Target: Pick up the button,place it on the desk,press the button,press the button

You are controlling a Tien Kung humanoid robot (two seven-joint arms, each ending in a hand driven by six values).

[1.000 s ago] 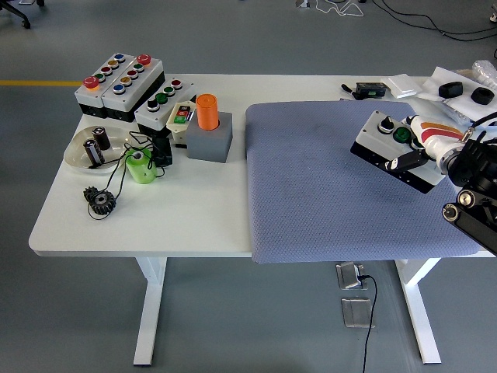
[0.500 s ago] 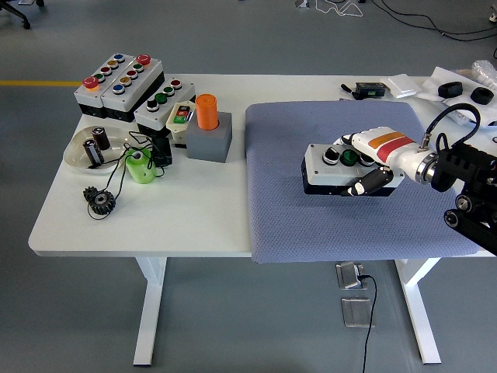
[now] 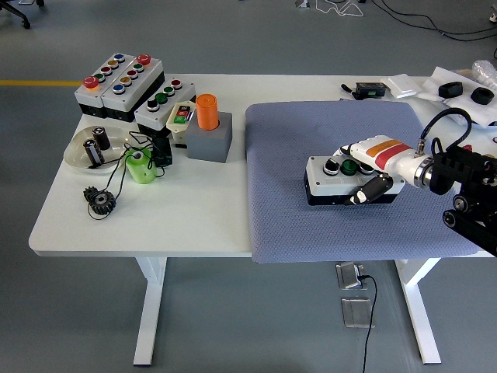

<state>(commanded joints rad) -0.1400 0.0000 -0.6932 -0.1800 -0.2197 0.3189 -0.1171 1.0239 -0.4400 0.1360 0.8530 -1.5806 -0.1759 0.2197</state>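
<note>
Single high head view, facing forward and down over white table (image 3: 194,210).

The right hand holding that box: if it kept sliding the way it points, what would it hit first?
The right hand points left. Past the button box, only blue mat lies ahead; likely the grey block afterwards, though depth is unclear.

Even, bright light from overhead fills the room, soft enough that the white table (image 3: 202,210) shows no harsh glare. Shadows are faint, pooling only under the table onto the grey floor (image 3: 78,311). Everything looks sharp, with no noticeable blur or bending at the edges.
</note>
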